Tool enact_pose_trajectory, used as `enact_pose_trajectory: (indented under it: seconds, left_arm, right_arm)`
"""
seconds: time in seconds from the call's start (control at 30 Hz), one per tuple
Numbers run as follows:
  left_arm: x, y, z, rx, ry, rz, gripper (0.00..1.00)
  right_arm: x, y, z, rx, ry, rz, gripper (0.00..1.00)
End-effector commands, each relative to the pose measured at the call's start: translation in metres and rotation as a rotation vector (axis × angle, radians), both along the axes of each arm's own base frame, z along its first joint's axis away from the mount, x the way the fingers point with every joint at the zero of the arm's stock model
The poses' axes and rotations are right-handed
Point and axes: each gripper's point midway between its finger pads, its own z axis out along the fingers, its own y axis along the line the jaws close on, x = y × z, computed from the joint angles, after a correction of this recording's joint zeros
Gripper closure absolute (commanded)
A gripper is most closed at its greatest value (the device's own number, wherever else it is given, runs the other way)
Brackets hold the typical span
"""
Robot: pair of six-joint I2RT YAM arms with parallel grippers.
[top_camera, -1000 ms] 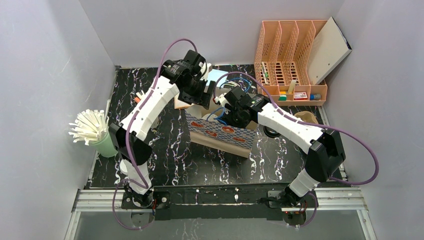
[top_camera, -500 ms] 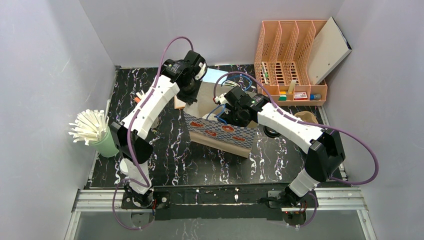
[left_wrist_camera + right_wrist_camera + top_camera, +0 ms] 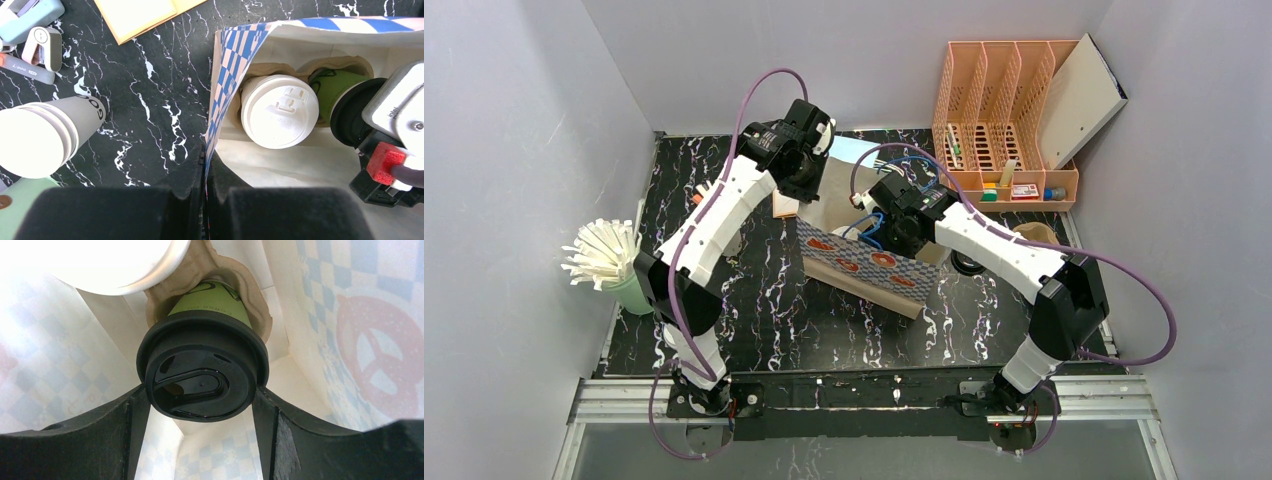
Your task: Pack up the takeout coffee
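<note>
The takeout coffee (image 3: pixel 210 302), a dark green cup with a black lid (image 3: pixel 202 372), sits in a brown cardboard carrier (image 3: pixel 165 295) inside the blue-checked paper bag (image 3: pixel 869 265). My right gripper (image 3: pixel 201 396) reaches down into the bag and is shut on the cup, one finger against each side of the lid. A white-lidded cup (image 3: pixel 279 111) stands beside the green cup (image 3: pixel 332 87) in the same carrier. My left gripper (image 3: pixel 206 160) is shut on the bag's rim (image 3: pixel 235 60) at its far left corner, one finger inside and one outside.
Stacked cream cups (image 3: pixel 45 135) lie on the black marble table left of the bag. A light green holder of white straws (image 3: pixel 614 262) stands at the left edge. A yellow pad (image 3: pixel 145 15) lies left of the bag, and an orange file rack (image 3: pixel 1004 120) stands at the back right.
My left gripper has closed onto the bag's rim and shifted slightly back and left with it. The right gripper has stayed on the cup inside the bag.
</note>
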Motion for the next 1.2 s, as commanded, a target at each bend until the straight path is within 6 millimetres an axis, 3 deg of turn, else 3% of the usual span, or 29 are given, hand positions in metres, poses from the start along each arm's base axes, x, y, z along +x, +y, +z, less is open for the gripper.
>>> enact_pose_trajectory:
  seconds: [0.0, 0.2, 0.4, 0.77, 0.83, 0.9, 0.93, 1.17]
  left_arm:
    - [-0.001, 0.001, 0.021, -0.048, -0.064, -0.007, 1.00]
    - [-0.002, 0.000, 0.018, -0.045, -0.058, -0.019, 1.00]
    - [-0.001, -0.001, 0.016, -0.046, -0.056, -0.022, 1.00]
    - [0.001, -0.004, 0.016, -0.065, -0.069, -0.015, 1.00]
    - [0.001, -0.003, 0.016, -0.061, -0.070, -0.013, 1.00]
    - [0.001, 0.001, 0.016, -0.047, -0.074, 0.001, 1.00]
    - [0.002, 0.002, 0.017, -0.046, -0.080, 0.003, 1.00]
    - [0.001, 0.002, 0.017, -0.056, -0.093, 0.000, 1.00]
  right_arm:
    - [-0.027, -0.014, -0.036, -0.107, 0.156, -0.001, 0.71]
    - [-0.031, -0.014, -0.052, -0.112, 0.202, 0.003, 0.72]
    - [-0.034, -0.013, -0.054, -0.096, 0.235, -0.001, 0.72]
    - [-0.018, -0.007, -0.018, -0.078, 0.160, -0.020, 0.71]
    - [-0.017, -0.006, -0.017, -0.079, 0.159, -0.023, 0.53]
    - [-0.015, -0.007, -0.014, -0.079, 0.150, -0.033, 0.11]
    - [-0.014, -0.006, -0.011, -0.074, 0.142, -0.035, 0.03]
    - [0.003, 0.008, 0.033, 0.004, 0.051, -0.039, 0.02]
